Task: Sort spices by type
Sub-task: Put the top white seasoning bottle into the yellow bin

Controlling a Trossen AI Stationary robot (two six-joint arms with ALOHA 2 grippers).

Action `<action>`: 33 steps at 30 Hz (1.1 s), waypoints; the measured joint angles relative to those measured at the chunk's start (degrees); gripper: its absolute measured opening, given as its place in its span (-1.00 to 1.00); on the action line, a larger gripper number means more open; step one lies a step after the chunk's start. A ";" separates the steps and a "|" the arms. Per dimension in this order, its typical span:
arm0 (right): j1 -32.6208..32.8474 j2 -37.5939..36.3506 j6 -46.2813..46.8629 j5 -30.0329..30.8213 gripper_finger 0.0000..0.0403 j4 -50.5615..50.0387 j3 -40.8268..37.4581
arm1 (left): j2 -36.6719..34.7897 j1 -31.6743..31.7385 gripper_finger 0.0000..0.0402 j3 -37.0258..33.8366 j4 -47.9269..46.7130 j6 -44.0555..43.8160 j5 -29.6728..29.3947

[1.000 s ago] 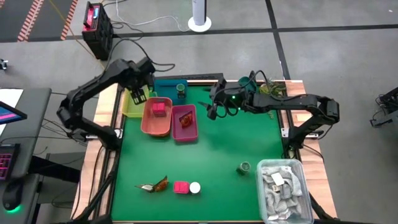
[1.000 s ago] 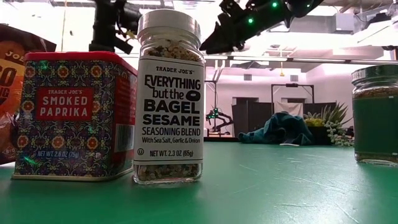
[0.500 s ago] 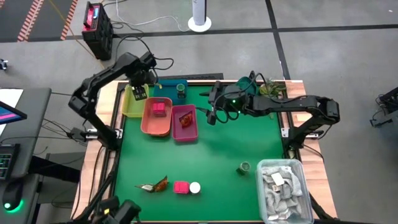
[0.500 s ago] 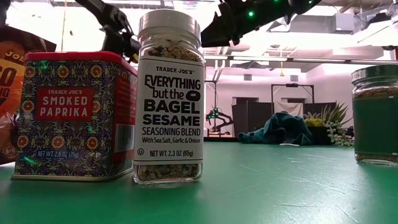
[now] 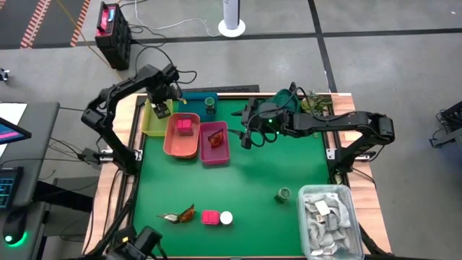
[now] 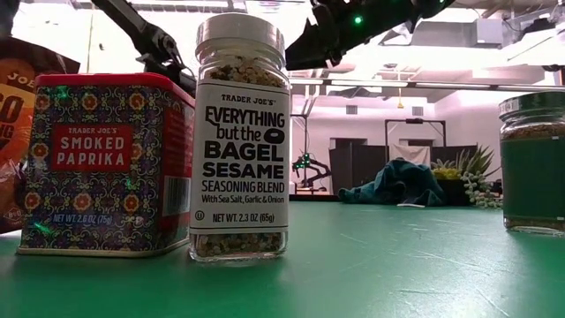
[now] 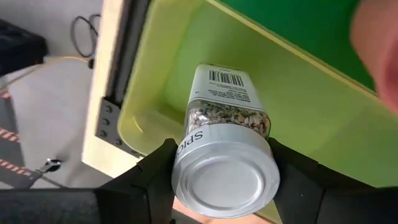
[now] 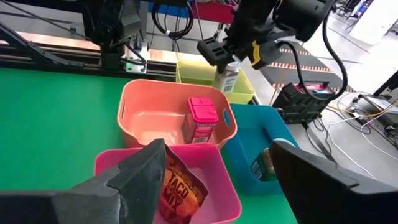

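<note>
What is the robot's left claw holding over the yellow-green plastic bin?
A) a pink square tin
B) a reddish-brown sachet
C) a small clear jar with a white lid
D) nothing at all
C: the left wrist view shows the left gripper clamped around a small clear jar with a white lid, seasoning visible inside, held above the yellow-green plastic bin; the right wrist view shows the same.
</note>
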 joint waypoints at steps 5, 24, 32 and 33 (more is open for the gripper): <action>0.37 0.00 0.03 0.01 0.57 0.36 0.00 | 0.00 1.52 0.03 -1.91 3.39 -1.51 -1.14; 0.38 0.02 -0.14 -0.02 0.57 0.99 0.00 | -0.02 6.04 0.03 -1.01 9.88 -24.34 4.76; 0.65 0.02 -0.16 -0.14 0.57 1.03 0.00 | -0.02 6.04 0.03 -0.17 11.23 -29.79 6.11; 0.64 0.02 -0.16 -0.15 0.57 1.03 0.00 | -0.02 6.04 0.03 -0.17 11.66 -30.70 6.09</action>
